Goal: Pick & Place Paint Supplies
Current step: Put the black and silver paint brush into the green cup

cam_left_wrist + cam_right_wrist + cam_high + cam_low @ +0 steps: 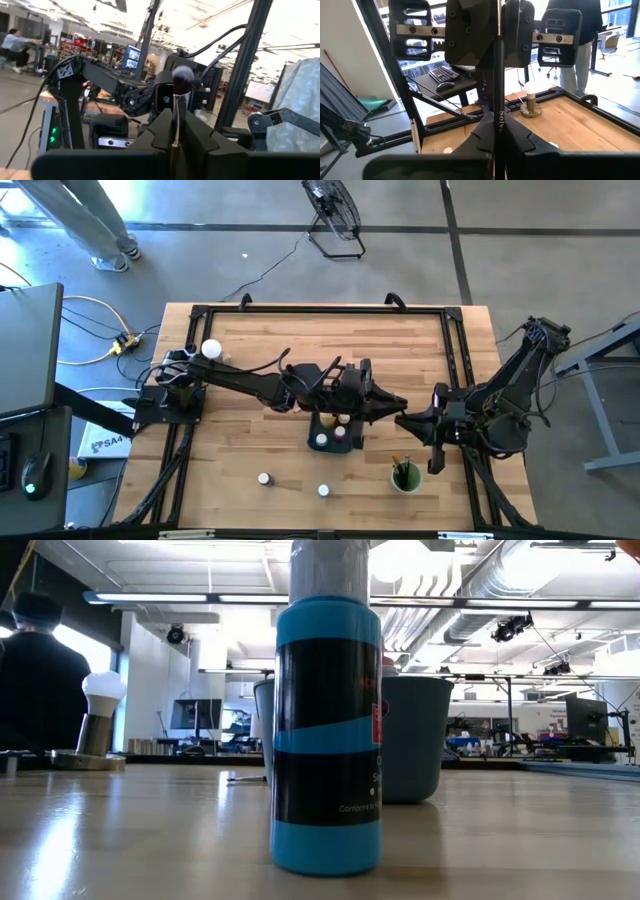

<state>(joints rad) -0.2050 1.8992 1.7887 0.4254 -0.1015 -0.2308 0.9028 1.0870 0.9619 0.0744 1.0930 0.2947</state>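
Both my grippers are clamped on the same thing: a thin dark-handled paintbrush (pixel 496 85) w/ a fluffy grey-purple tuft (pixel 182 75). My left gripper (pixel 385 405) pinches the handle nearer the tuft. My right gripper (pixel 408 420) has its fingers closed on the other end, facing the left one nose to nose. So the brush is in the air above mid-table, bridged btwn the two, long axis across the line joining them, approx upright.

My guess is this is a hand-over, so one side has to let go before anything else moves; pulling apart w/ both clamped would strain the handle.

Likely target is the round green cup (pixel 417 480), which already has brushes standing in it. It sits near the right gripper, toward the table's front edge, so the right arm is nearer. The brush is already about upright to drop in, and the brushes already there crowd the opening.

Around:
- The blue-grey rectangular tray (pixel 314 423), holding small pale-capped jars, is just beside and under the left gripper. It's in the way if the left arm dips.
- Two more tiny jars (pixel 264 478) (pixel 323 491) are loose on the wood nearer the front, well apart from both grippers.
- A blue squeeze bottle w/ black label (pixel 325 730) stands close to the low cam.
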